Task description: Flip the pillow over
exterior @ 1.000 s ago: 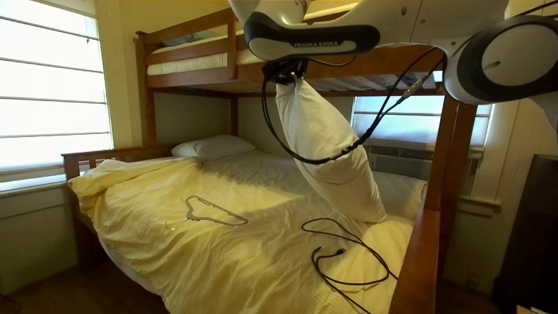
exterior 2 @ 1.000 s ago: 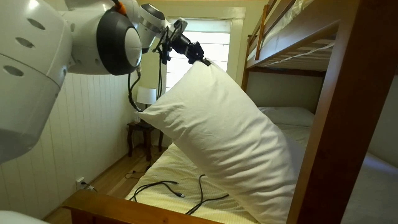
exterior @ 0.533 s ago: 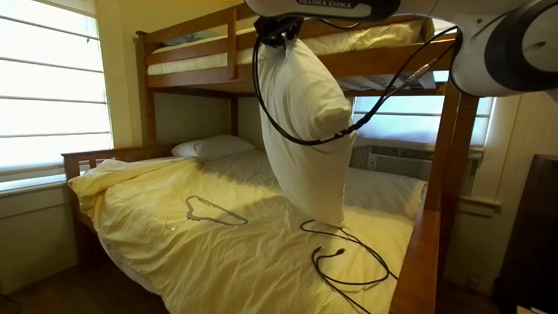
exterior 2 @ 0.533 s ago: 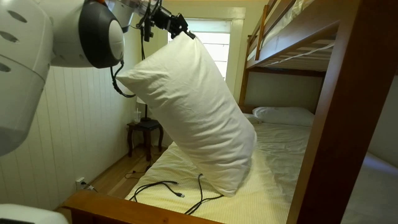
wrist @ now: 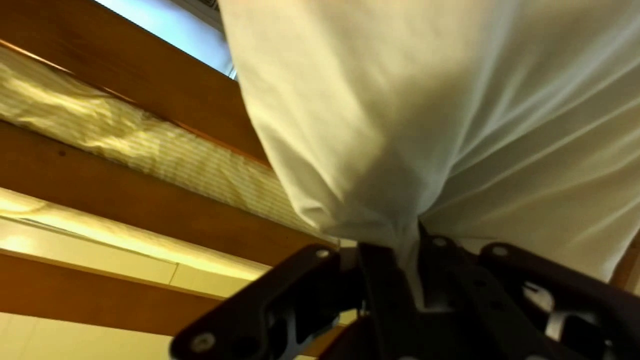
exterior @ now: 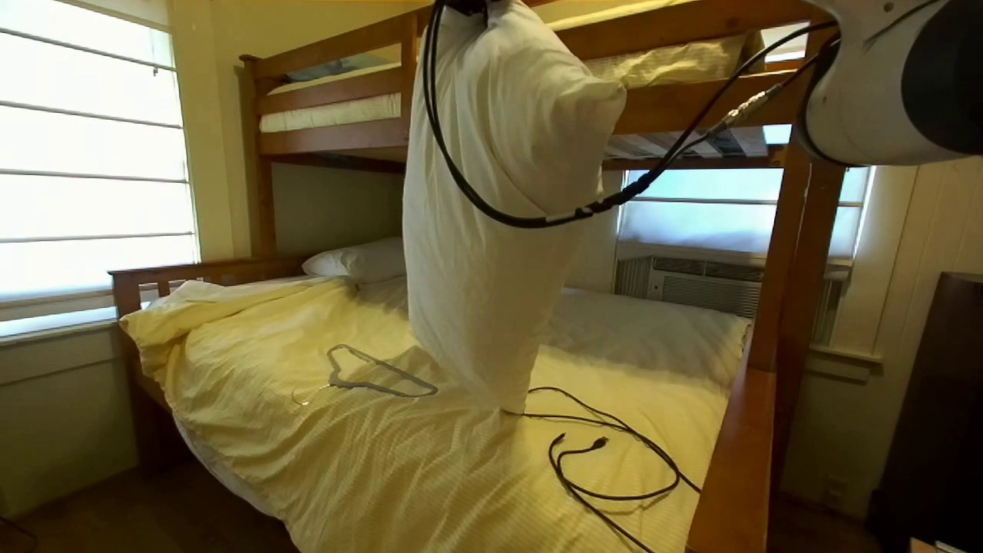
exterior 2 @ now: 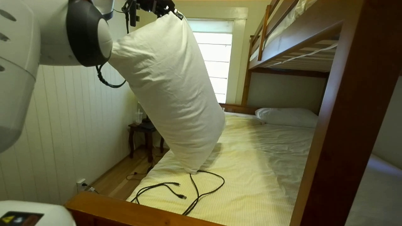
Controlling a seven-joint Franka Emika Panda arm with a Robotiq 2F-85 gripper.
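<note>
Gripper [wrist: 407, 250] is pinching gathered fabric at the top of the pillow [exterior 2: 176, 88]; pillow is slanting down beneath it, lower corner pointing at the yellow bedsheet [exterior 2: 248, 185], contact unclear.

Pale cream-white pillow [exterior 2: 176, 94], held upended below the gripper [wrist: 402, 252].
Plump, rectangular and softly wrinkled, it is pinched near one upper corner, the cloth bunched into folds at the gripper; another corner pokes out to one side, slightly lower than the gripper, and the long body runs steeply down, a little tilted, to a corner well below.
</note>
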